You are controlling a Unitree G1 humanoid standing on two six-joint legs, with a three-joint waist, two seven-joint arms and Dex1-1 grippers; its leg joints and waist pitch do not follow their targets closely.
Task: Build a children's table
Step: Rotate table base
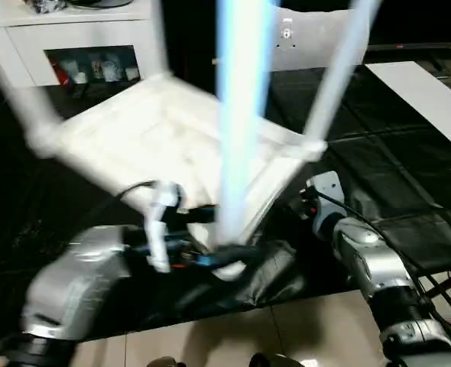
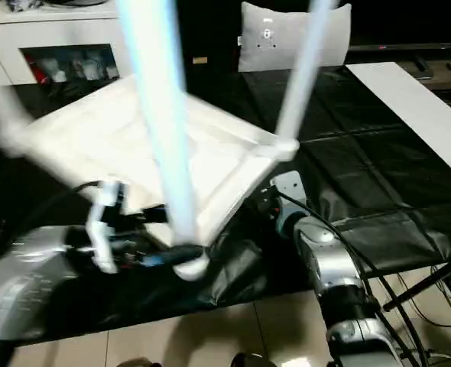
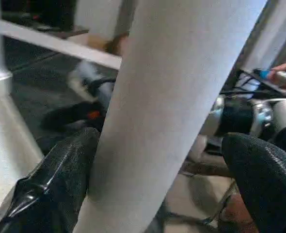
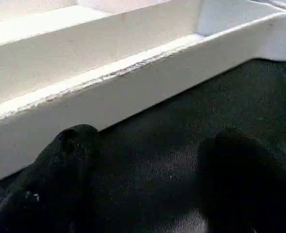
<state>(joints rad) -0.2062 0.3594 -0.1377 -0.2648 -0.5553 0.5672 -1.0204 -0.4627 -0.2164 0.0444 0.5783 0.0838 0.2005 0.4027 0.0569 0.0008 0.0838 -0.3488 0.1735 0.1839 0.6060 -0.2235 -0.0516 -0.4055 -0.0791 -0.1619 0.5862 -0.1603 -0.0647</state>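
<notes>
My left hand stands wide, a white leg running up between its two black fingers; one finger lies against the tube, the other stands apart from it. My right hand is also spread wide and holds nothing; its fingers hover over the black sheet, just beside the long side wall of the table top.

The table top is upside down, ribbed side up, lying flat on the black sheet, long axis running from picture left to right in the head views. Legs rise from its corner sockets; the nearest leg points steeply upward out of frame, another leans up at the far right corner.

Left forearm reaches in low toward the near corner. Right forearm extends forward along the right edge.
</notes>
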